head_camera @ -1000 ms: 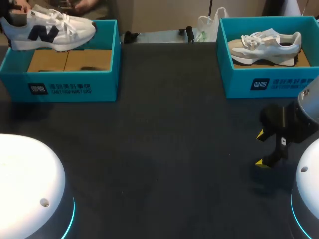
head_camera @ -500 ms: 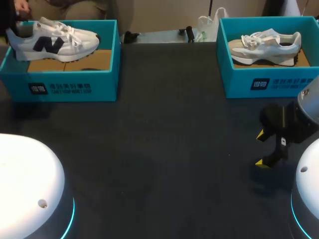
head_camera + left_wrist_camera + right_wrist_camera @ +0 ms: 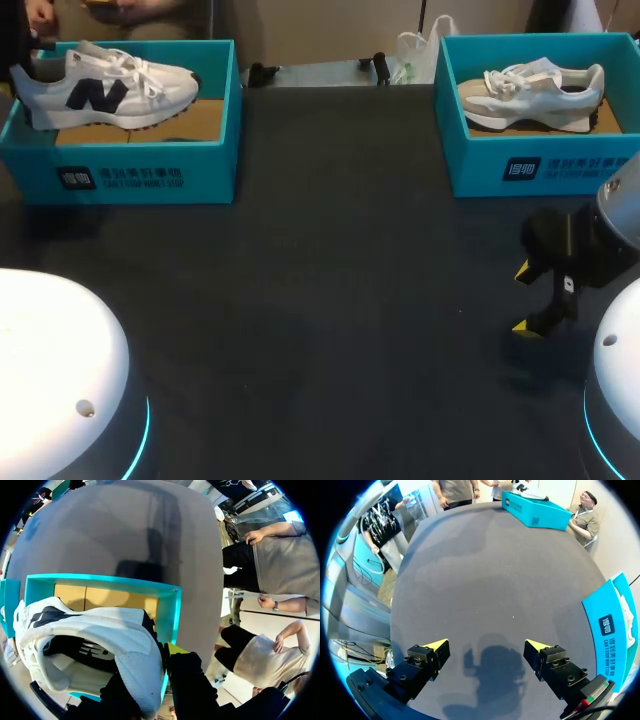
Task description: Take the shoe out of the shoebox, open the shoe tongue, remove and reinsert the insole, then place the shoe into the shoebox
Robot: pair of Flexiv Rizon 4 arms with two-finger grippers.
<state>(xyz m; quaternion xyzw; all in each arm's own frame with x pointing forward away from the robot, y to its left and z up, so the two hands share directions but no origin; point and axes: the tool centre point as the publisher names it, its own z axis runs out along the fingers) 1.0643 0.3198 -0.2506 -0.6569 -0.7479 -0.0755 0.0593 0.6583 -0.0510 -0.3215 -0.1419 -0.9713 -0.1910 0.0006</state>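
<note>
A white shoe with a dark logo (image 3: 105, 85) is held up near the rim of the left teal shoebox (image 3: 130, 175), toe pointing right. My left gripper (image 3: 150, 682) is shut on the shoe's heel (image 3: 135, 665), with one yellow tip showing beside the heel collar. The sole is still clear of the box's cardboard floor (image 3: 115, 597). A second, beige shoe (image 3: 530, 95) lies in the right shoebox (image 3: 530, 165). My right gripper (image 3: 527, 298) hangs open over bare table in front of that box, its fingers (image 3: 432, 652) wide apart with nothing between them.
A white plastic bag (image 3: 415, 50) and small black items (image 3: 265, 72) lie along the table's back edge between the boxes. My arms' white round bases (image 3: 60, 370) fill the front corners. The dark tabletop (image 3: 320, 300) stretches between the boxes and the bases.
The white shoe has come down a little towards the left box, levelling out and shifting slightly right in my left gripper. The right arm has stayed still.
</note>
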